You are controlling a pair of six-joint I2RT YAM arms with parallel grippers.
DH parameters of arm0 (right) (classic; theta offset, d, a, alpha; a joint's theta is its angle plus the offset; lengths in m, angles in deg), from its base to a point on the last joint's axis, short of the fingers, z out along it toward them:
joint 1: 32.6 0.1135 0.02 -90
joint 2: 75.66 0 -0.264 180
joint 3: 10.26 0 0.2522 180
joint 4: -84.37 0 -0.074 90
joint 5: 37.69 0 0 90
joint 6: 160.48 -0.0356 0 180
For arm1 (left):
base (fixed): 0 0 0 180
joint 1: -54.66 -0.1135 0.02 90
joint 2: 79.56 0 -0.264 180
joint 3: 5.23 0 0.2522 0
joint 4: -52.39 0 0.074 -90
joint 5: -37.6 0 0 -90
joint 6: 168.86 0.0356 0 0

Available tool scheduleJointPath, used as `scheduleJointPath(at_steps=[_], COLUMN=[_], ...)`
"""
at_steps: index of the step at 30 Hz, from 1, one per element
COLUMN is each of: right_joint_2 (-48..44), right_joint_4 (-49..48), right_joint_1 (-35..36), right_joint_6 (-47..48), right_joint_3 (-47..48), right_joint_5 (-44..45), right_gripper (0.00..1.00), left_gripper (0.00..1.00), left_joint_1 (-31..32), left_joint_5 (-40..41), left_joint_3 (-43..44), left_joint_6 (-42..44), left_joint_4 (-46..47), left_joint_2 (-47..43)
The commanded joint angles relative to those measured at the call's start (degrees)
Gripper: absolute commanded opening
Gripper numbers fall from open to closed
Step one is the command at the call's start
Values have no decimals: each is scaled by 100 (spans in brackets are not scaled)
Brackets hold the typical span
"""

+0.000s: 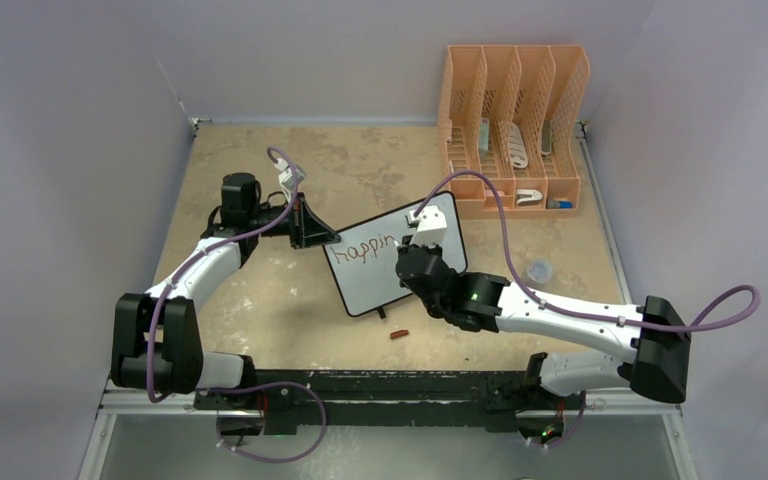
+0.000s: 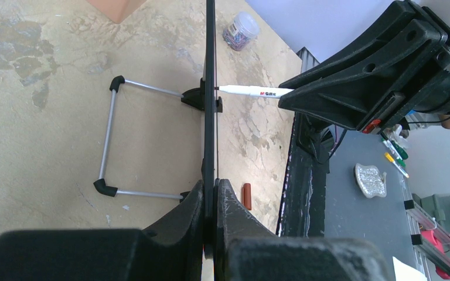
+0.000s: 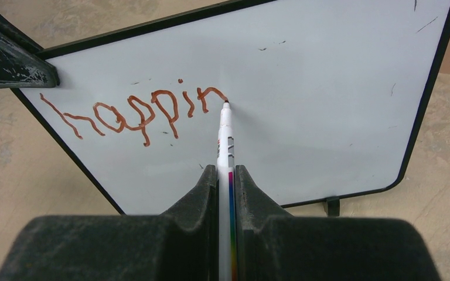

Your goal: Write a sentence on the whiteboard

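Note:
The whiteboard [image 1: 385,275] stands tilted at mid-table; it also shows in the right wrist view [image 3: 328,93] and edge-on in the left wrist view [image 2: 210,88]. The sentence [image 3: 135,111] in red-brown marker reads "happin" on one line. My left gripper [image 2: 215,184] is shut on the board's top-left edge. My right gripper [image 3: 226,170] is shut on a white marker [image 3: 225,134] whose tip touches the board at the end of the last letter. The marker also shows in the left wrist view [image 2: 252,91].
A red-brown marker cap [image 1: 398,334] lies on the table in front of the board, also in the left wrist view [image 2: 247,195]. An orange file rack [image 1: 510,130] stands at the back right. A small clear cup [image 1: 538,270] sits right of the board.

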Motion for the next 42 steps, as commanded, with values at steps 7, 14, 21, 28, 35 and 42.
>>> scheduleJointPath(at_steps=[7, 14, 21, 28, 35, 42], right_joint_2=[-191, -403, -533, -403, -340, -288], right_joint_4=[242, 270, -73, -311, -403, -395], right_joint_1=[-33, -26, -63, -167, -210, -223], right_joint_6=[-192, -103, 101, 190, 236, 240], right_joint_3=[-10, 73, -57, -109, -114, -107], right_joint_5=[15, 56, 79, -35, -195, -272], right_gripper=[0, 0, 0, 0, 0, 0], left_gripper=[0, 0, 0, 0, 0, 0], left_joint_1=[123, 123, 123, 130, 123, 128], left_joint_5=[39, 46, 52, 42, 41, 34], left_joint_3=[31, 36, 36, 35, 37, 40], left_joint_6=[199, 199, 199, 202, 208, 208], left_joint_4=[-252, -243, -248, -256, -253, -252], left_joint_2=[104, 121, 121, 112, 110, 121])
